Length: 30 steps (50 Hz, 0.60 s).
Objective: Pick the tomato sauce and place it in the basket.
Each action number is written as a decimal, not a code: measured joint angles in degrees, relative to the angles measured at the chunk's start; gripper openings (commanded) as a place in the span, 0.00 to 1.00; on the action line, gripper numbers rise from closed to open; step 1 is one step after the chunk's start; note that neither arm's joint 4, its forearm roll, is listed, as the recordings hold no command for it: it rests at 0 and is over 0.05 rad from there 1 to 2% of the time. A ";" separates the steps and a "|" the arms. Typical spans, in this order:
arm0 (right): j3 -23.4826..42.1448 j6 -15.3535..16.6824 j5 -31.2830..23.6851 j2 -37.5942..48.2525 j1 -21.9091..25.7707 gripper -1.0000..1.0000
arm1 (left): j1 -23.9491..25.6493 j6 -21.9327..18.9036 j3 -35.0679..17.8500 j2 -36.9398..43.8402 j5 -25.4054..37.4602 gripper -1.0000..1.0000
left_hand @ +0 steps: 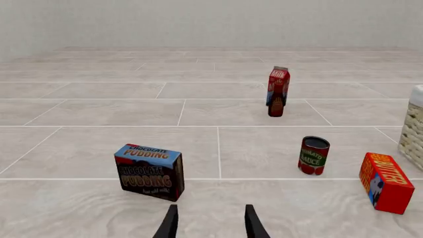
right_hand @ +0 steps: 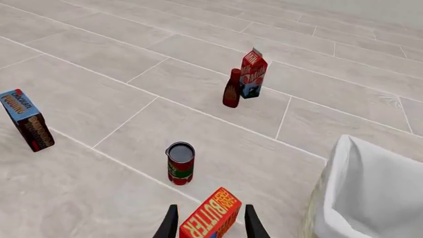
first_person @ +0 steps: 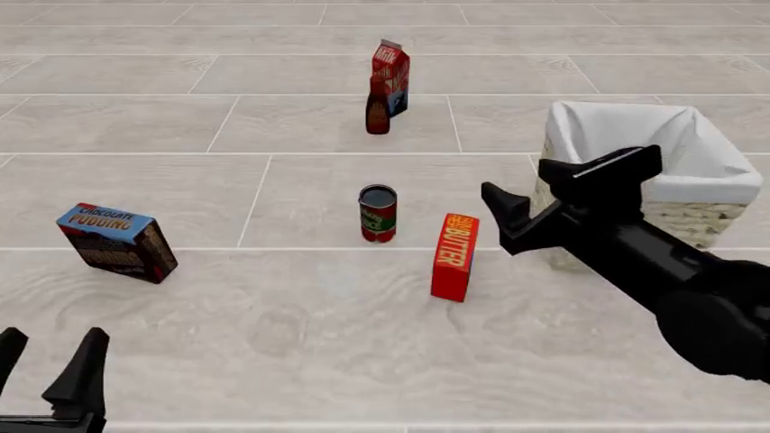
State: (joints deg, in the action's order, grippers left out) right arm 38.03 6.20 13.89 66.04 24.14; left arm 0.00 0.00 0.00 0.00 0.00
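Nearest the front camera, the black left gripper point(first_person: 49, 365) sits low at the left edge with its two fingers spread apart and nothing between them. Farther in, the black right gripper point(first_person: 565, 194) hangs with its jaws parted, empty, above the table between the flat red box reading BUTTER in yellow point(first_person: 455, 256) and the large square pale wicker basket with a white cloth liner point(first_person: 692, 171).

One small cylindrical tin can of tomato sauce point(first_person: 378, 214) stands upright on the pale tiled table point(first_person: 288, 325), just left of the butter box and apart from it. Its top is dark grey metal; its label is red above and below with a green band, and the left wrist view shows the words TOMATO SAUCE point(left_hand: 313, 155).

One blue and dark brown box reading CHOCOLATE PUDDING point(first_person: 115, 242) stands well to the left. At the back stand one red carton with a blue lower part point(first_person: 390, 78), its writing too small to read, and one dark brown-red bottle with a narrow neck point(first_person: 378, 115) just in front of it.
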 measured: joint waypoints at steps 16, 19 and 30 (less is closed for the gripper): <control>5.73 0.05 -3.67 4.16 1.34 1.00 | 0.00 0.00 0.00 0.00 0.00 1.00; 6.83 -0.02 -4.37 4.96 1.59 1.00 | 0.00 0.00 0.00 0.00 0.00 1.00; 10.47 -0.45 -6.74 7.83 2.47 1.00 | 0.00 0.00 0.00 0.00 0.00 1.00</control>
State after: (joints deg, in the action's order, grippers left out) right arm 48.50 5.75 7.16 73.87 26.61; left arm 0.00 0.00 0.00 0.00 0.00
